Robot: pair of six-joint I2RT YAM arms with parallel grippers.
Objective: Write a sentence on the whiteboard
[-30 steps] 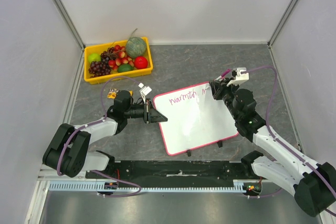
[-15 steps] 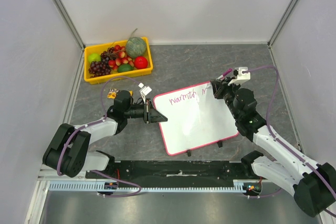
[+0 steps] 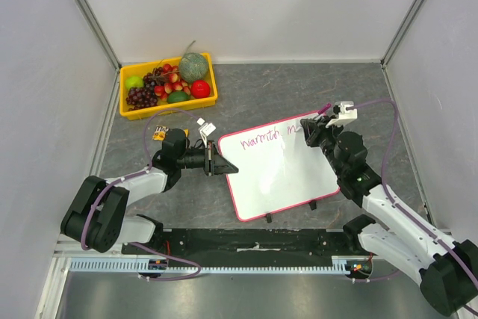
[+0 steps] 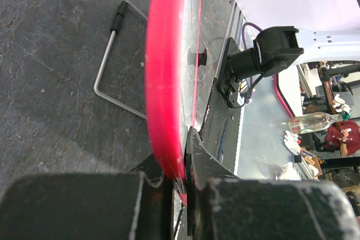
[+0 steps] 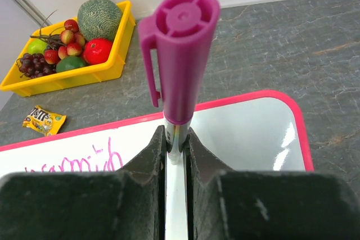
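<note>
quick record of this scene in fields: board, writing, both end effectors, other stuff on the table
whiteboard: pink-red rim, askew on the table
sentence: "warmth" legible near the far edge; next strokes partly hidden by the right arm
left end effector: shut on the whiteboard's left rim
right end effector: shut on a magenta marker
fruit tray: yellow, far left corner
candy packet: between tray and board

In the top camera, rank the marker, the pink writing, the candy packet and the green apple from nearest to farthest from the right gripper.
From the right gripper:
1. marker: held in its jaws.
2. pink writing: just left, on the whiteboard.
3. candy packet: past the board's left edge.
4. green apple: far left, in the yellow tray.
</note>
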